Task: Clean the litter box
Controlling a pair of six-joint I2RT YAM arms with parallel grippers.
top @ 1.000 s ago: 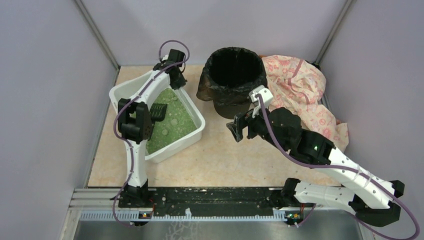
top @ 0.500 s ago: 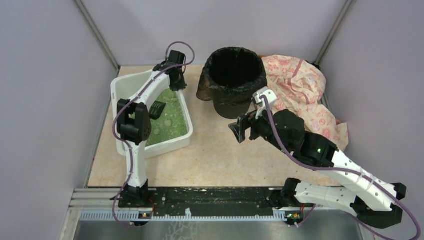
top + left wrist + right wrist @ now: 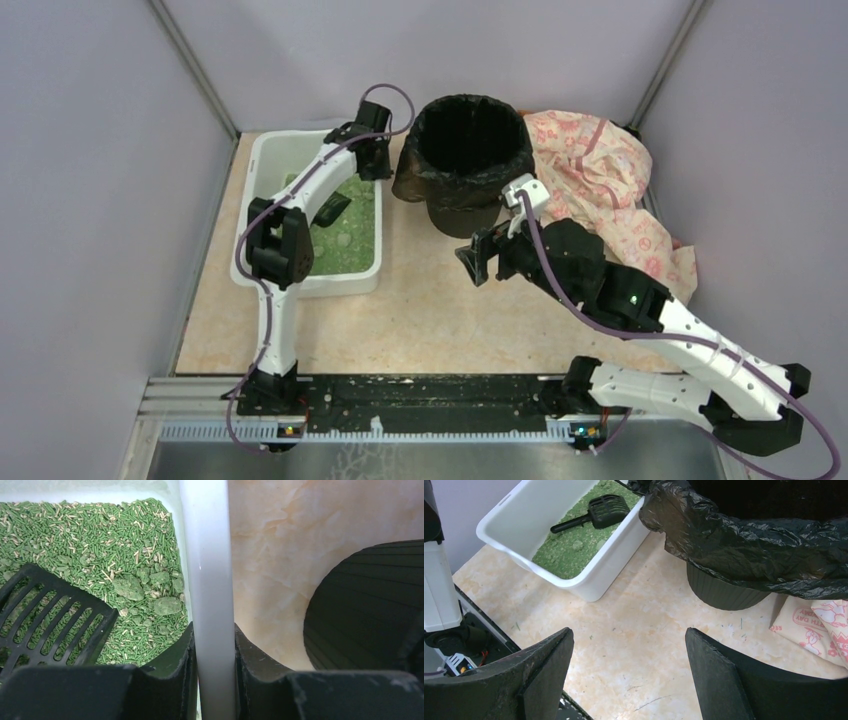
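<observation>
The litter box [image 3: 258,168] is a white tub with green litter, at the left of the table, its long sides running near to far. A black slotted scoop [image 3: 330,209] lies in the litter; it also shows in the left wrist view [image 3: 47,615] and the right wrist view [image 3: 596,511]. My left gripper [image 3: 372,152] is shut on the box's right wall [image 3: 210,570] at the far corner, beside the bin. Several litter clumps [image 3: 150,587] lie by that wall. My right gripper [image 3: 475,262] is open and empty above the bare table, in front of the bin.
A round bin with a black bag [image 3: 470,135] stands right of the box, close to its far corner. A pink patterned cloth [image 3: 600,170] lies behind and right of the bin. Grey walls enclose the table on three sides.
My left gripper has swung the litter box's far end to the right, toward the bin; the box turned from diagonal to straight. The right arm barely moved.
</observation>
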